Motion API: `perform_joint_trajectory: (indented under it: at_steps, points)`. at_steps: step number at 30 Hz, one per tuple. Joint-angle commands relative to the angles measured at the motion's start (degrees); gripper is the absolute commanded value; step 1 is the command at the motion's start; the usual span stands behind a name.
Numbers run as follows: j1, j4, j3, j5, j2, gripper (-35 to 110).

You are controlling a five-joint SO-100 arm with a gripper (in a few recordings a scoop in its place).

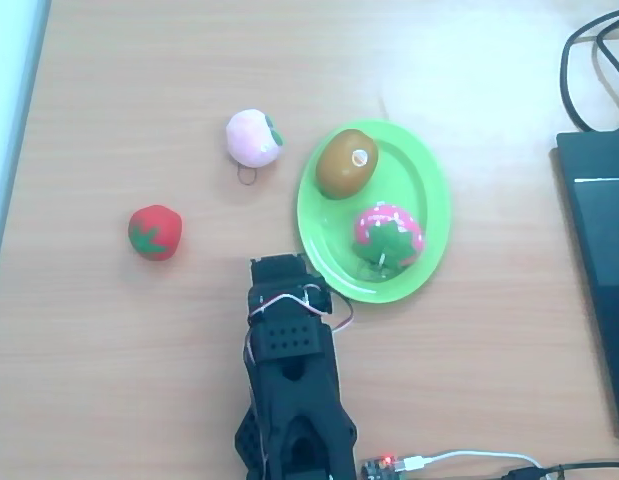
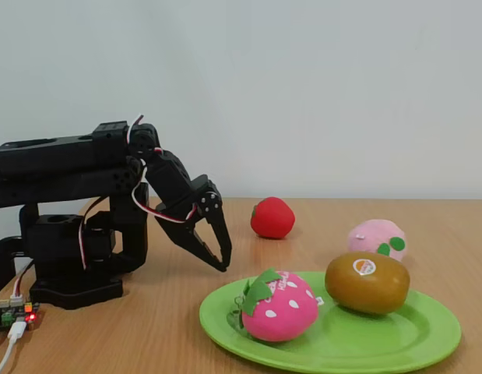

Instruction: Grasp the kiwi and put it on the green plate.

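On green plate (image 2: 427, 339), kiwi (image 2: 367, 282), gripper (image 2: 219, 262) apart, seemingly closed

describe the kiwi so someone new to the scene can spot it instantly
Find the lime-green oval plate on the wooden table. Two toy fruits lie on it; the kiwi is the brown egg-shaped one with a pale round spot, beside a pink strawberry with white dots.

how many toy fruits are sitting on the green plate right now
2: the kiwi at the far end of the green plate in the overhead view, and a pink strawberry nearer the arm.
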Motion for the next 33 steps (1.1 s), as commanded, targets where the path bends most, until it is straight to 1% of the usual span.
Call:
perform_joint_trajectory:
  at_steps: [1, 4, 6, 16, 33]
  points:
    - [-0.8, 1.2, 0.2, 0.5, 0.9, -8]
    - [-0.8, 1.2, 0.2, 0.8, 0.9, -7]
    - [-0.8, 1.2, 0.2, 0.7, 0.9, -2]
    - [-0.8, 1.2, 0.2, 0.7, 0.9, -7]
    - [-0.8, 1.2, 0.2, 0.7, 0.9, -8]
